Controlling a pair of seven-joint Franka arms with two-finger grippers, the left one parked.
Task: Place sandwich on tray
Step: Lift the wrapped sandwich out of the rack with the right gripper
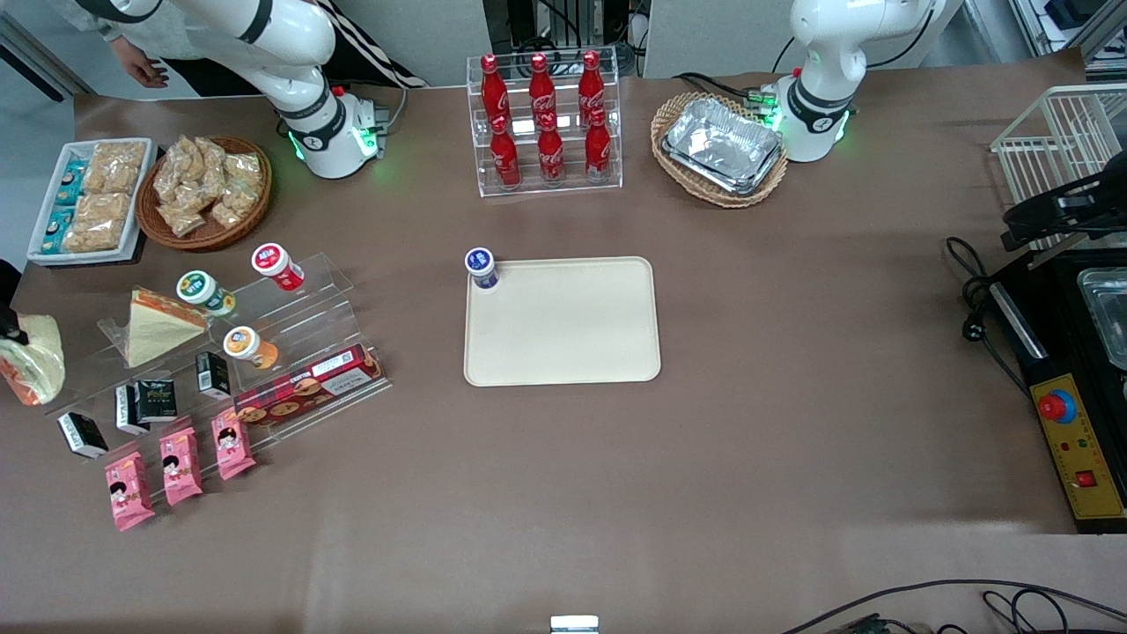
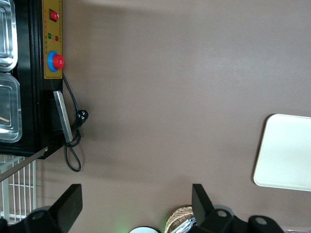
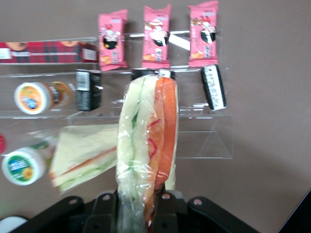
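Note:
My right gripper [image 3: 138, 209] is shut on a plastic-wrapped sandwich [image 3: 148, 138] with white, green and orange layers, and holds it above the clear acrylic shelf. In the front view this held sandwich [image 1: 32, 359] shows at the working arm's end of the table, beside the shelf. A second wrapped triangular sandwich [image 1: 157, 326] lies on the shelf; it also shows in the right wrist view [image 3: 82, 156]. The cream-beige tray [image 1: 563, 326] lies flat mid-table, well apart from the gripper, with a blue-lidded cup [image 1: 482, 267] at one corner. The tray's edge shows in the left wrist view [image 2: 286, 150].
The acrylic shelf [image 1: 308, 321] holds lidded cups, small black cartons, a biscuit box [image 1: 308, 385] and pink snack packs [image 1: 180, 464]. A cola bottle rack [image 1: 546, 123], a basket of foil trays [image 1: 720, 148], a snack basket [image 1: 204, 189] and a white snack tray [image 1: 88, 198] stand farther from the camera.

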